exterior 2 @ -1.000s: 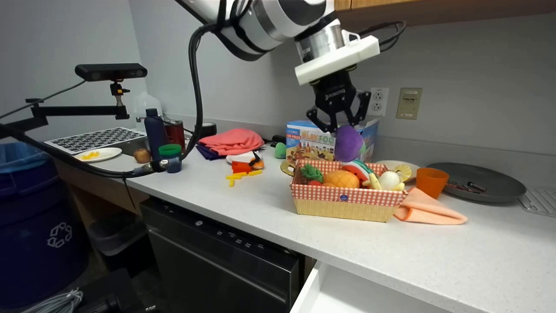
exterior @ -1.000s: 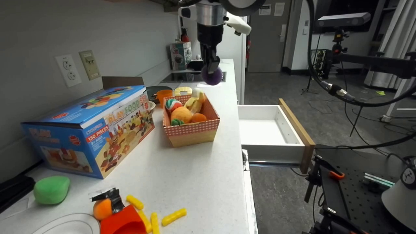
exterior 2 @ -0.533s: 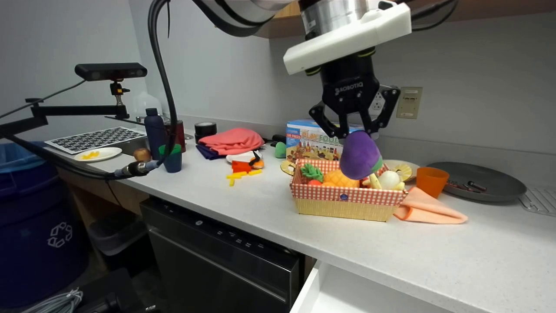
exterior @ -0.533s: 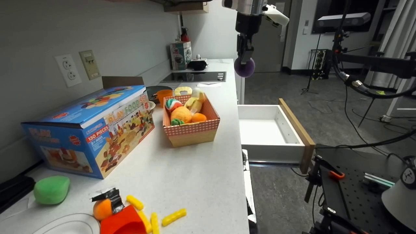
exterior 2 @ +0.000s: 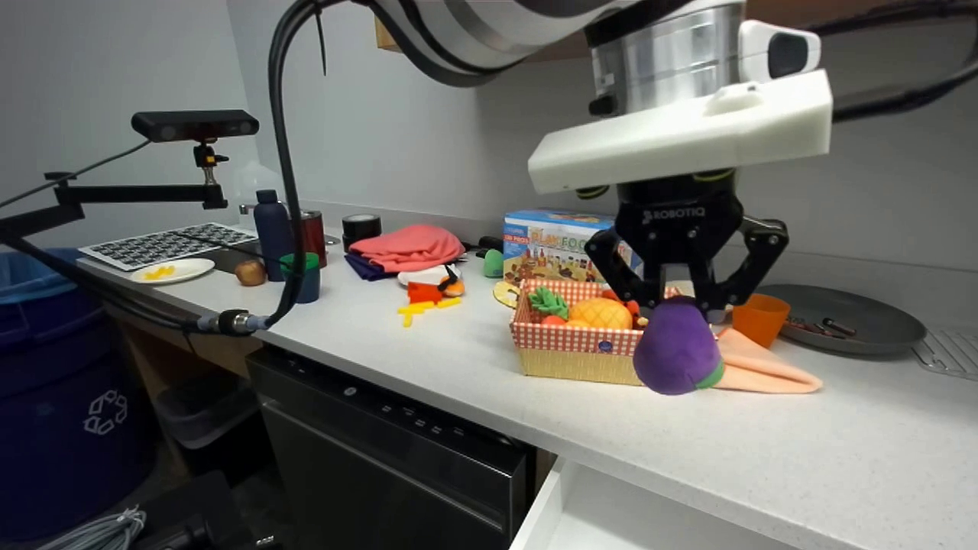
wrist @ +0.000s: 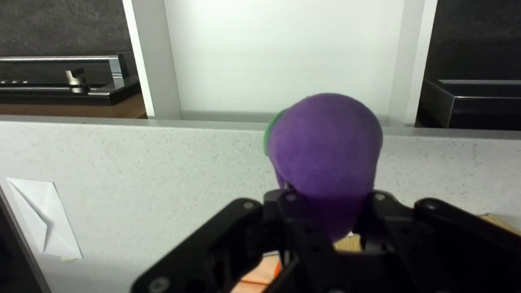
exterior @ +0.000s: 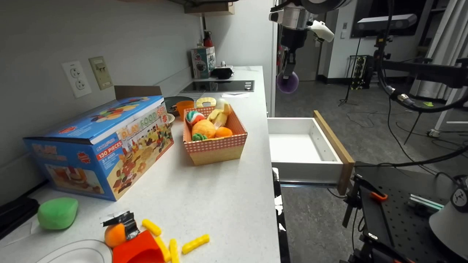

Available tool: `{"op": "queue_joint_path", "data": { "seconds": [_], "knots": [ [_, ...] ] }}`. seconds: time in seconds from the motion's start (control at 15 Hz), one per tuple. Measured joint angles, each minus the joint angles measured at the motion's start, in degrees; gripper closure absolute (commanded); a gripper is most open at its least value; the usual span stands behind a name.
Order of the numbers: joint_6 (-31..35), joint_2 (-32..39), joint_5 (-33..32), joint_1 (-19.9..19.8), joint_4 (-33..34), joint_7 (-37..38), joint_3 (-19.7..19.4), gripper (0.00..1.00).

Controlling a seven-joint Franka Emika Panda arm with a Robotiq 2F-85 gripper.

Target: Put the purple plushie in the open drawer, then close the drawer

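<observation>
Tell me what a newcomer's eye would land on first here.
Probably the rounded purple plush toy, held in the air between the black fingers, near the middle of the wrist view. Next, the wide wood-fronted white drawer, pulled out from under the white speckled counter. On that counter, the blue cardboard play-food box stands beside the red-checked basket of toy food.

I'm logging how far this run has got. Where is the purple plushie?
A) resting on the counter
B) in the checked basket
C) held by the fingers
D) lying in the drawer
C: the fingers grip the purple plushie in mid-air, as both exterior views show.
</observation>
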Motion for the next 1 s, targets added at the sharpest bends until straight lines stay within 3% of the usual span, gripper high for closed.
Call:
{"op": "queue_joint_path", "data": {
  "seconds": [0.53,0.6,0.67,0.73,1.0],
  "knots": [
    [2.3,5.5,4.5,-2.8,0.0,0.0,-2.2,0.93],
    [2.3,6.2,4.8,-3.1,0.3,0.0,-2.2,0.77],
    [2.3,6.8,5.1,-3.3,0.5,0.0,-2.2,0.47],
    [2.3,7.3,5.2,-3.5,0.8,0.1,-2.2,0.46],
    [2.3,8.5,5.5,-3.8,1.4,0.2,-2.1,0.17]
  ]
}}
